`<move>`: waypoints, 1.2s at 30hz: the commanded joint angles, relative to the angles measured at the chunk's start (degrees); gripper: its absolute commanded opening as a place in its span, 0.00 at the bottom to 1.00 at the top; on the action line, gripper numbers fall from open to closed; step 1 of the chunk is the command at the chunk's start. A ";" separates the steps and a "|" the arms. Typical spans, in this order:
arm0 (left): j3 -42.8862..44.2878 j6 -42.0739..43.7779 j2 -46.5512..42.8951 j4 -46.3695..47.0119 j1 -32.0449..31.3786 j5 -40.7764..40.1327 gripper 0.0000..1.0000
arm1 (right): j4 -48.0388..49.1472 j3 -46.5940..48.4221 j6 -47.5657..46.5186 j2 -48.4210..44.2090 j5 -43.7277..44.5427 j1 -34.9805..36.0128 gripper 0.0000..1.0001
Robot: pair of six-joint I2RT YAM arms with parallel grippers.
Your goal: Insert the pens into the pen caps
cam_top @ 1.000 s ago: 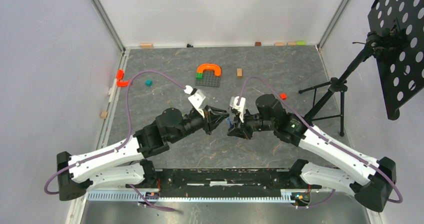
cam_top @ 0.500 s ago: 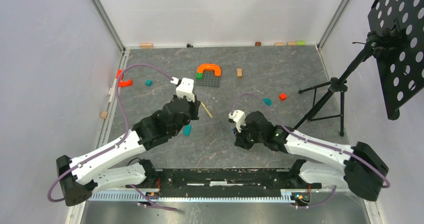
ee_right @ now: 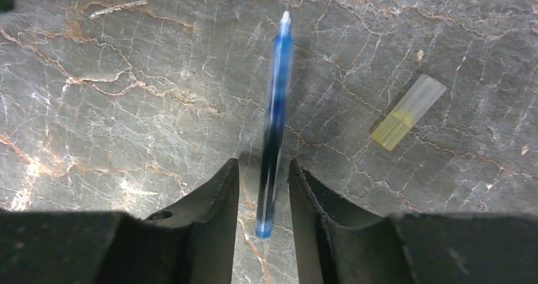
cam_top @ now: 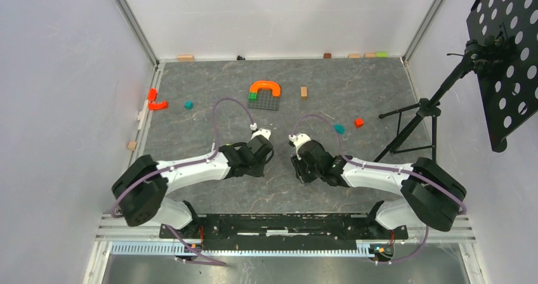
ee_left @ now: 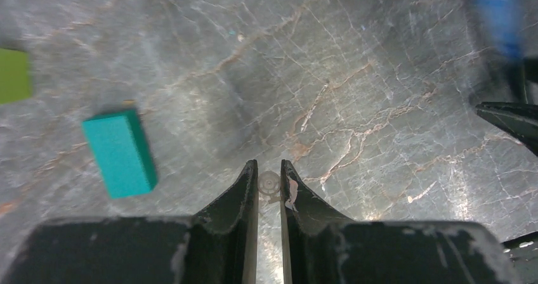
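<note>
Tabletop (cam_top: 209, 132): grey marbled surface, both arms folded low over its middle, wrists close together and facing one another in the top view. Left end effector (ee_left: 268, 165): fingers drawn almost together, pinching a small clear round piece (ee_left: 269, 184) seen end-on; whether it is a cap cannot be told. Teal block (ee_left: 119, 152): lies flat on the tabletop to the left of those fingers, apart from them. Green item (ee_left: 13, 75): cut off at the left edge of the left wrist view, identity unclear. Blurred blue shape at the upper right of that view, above a dark finger tip of the other arm; too smeared to name. Right end effector (ee_right: 263, 162): fingers parted, a gap showing on each side of the blue pen (ee_right: 277, 94). Blue pen: blue and dark barrel, pale tip pointing away from the wrist, its near end between the two fingers, touching neither; slightly blurred. Yellow cap (ee_right: 409, 113): short translucent sleeve, yellow at one end and clear at the other, lying tilted on the tabletop to the right of the pen, well apart from it and empty.
</note>
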 commanded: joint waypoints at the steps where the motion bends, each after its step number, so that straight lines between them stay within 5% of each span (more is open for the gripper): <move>1: 1.49 -4.31 5.23 4.32 0.39 6.12 0.12 | -1.74 -0.15 1.17 1.17 2.52 0.04 0.45; 8: 0.37 -3.60 2.48 6.48 0.34 5.78 0.67 | -2.12 1.12 -0.91 -2.58 2.55 0.04 0.72; 13: 1.48 -0.78 -3.65 3.98 0.33 4.03 0.85 | -0.34 3.00 -5.64 -11.24 2.28 0.04 0.98; 16: 2.99 2.15 -10.26 1.11 0.32 2.46 1.00 | 1.05 4.05 -7.44 -19.02 5.15 0.13 0.98; 25: 1.54 6.81 -40.41 -5.25 0.15 -14.51 1.00 | 17.33 -10.28 -9.62 -46.55 16.67 0.13 0.98; 36: 1.19 12.84 -57.03 -15.03 0.15 -22.04 1.00 | 13.30 -10.71 -8.78 -49.57 17.79 0.16 0.98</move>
